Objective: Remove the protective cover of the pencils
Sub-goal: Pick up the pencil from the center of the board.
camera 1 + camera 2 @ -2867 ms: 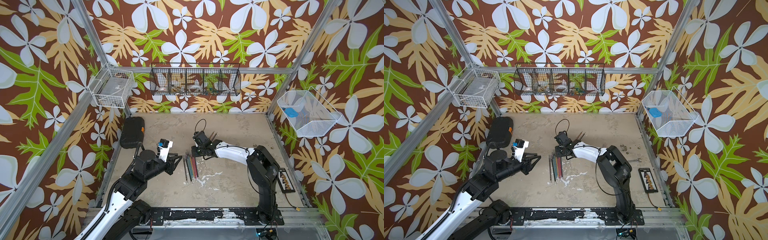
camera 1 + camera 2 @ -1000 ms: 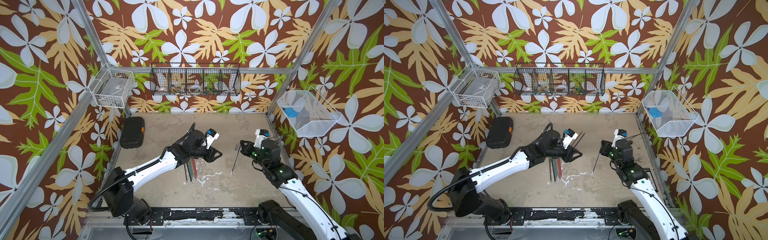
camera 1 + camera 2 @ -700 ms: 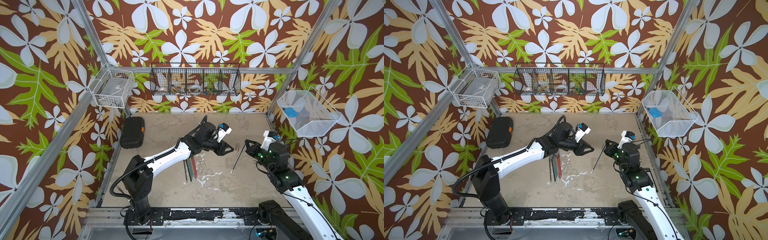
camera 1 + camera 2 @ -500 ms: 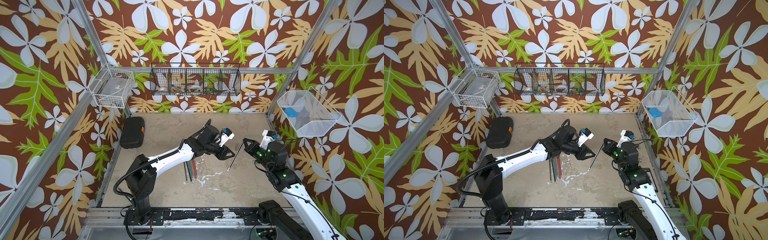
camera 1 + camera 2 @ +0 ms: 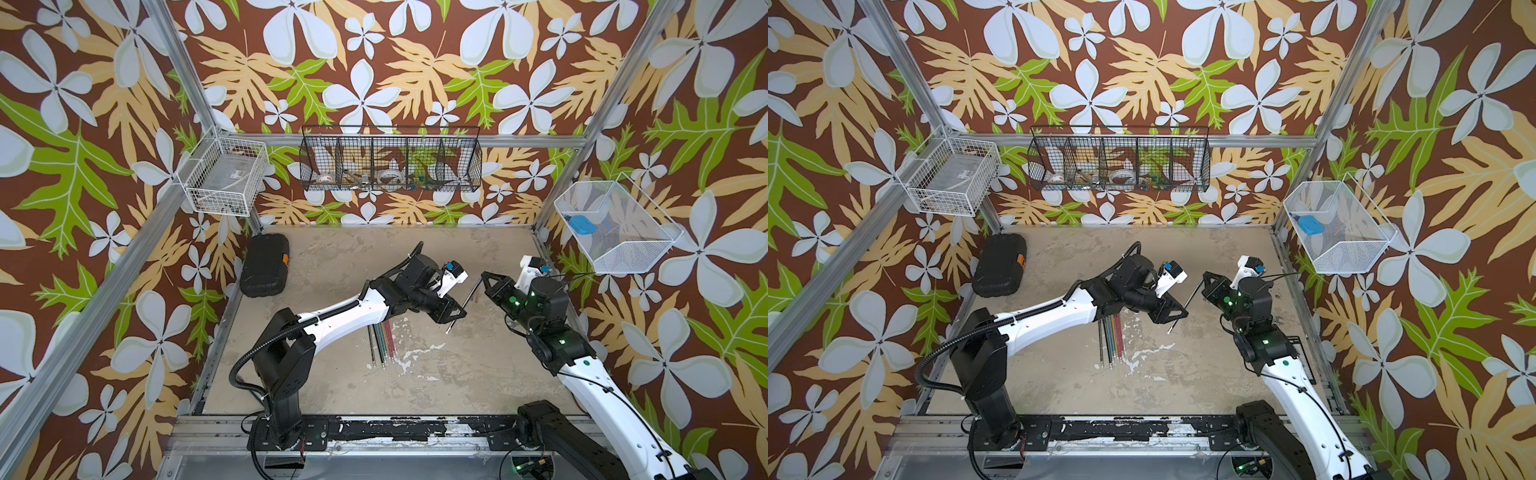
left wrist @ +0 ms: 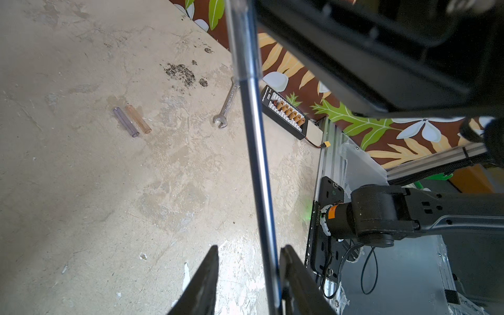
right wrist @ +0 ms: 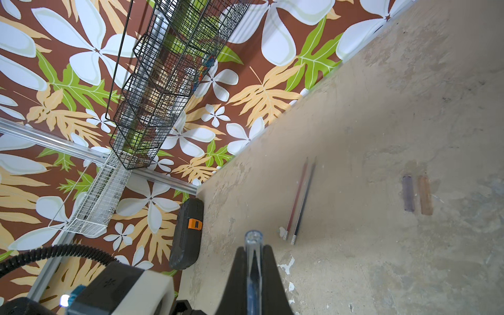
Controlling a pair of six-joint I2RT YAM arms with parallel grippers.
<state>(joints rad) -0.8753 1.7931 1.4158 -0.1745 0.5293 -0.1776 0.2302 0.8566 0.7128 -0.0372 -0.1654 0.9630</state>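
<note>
A blue pencil [image 5: 469, 296] hangs in the air between my two arms, slanting down to the left. Its clear protective cover [image 7: 253, 237] sits on the upper end, and my right gripper [image 7: 253, 248] is shut on that cover. My left gripper [image 6: 250, 248] is open around the lower shaft of the pencil [image 6: 256, 152]; the shaft lies against one finger with a gap to the other. Several more pencils [image 5: 382, 345] lie side by side on the table under the left arm. Two loose covers, purple [image 6: 126, 122] and orange [image 6: 138, 119], lie on the table.
A black case [image 5: 264, 270] lies at the table's back left. A wrench [image 6: 227, 107] and a black connector board [image 6: 285, 111] lie by the right edge. Wire baskets hang on the back wall [image 5: 390, 160], the left wall [image 5: 224, 178] and the right wall [image 5: 615, 226].
My right gripper has lifted one pencil off to the right. My left arm has swung right across the table, and its jaws now straddle the pencil's lower end, slightly wider than before.
</note>
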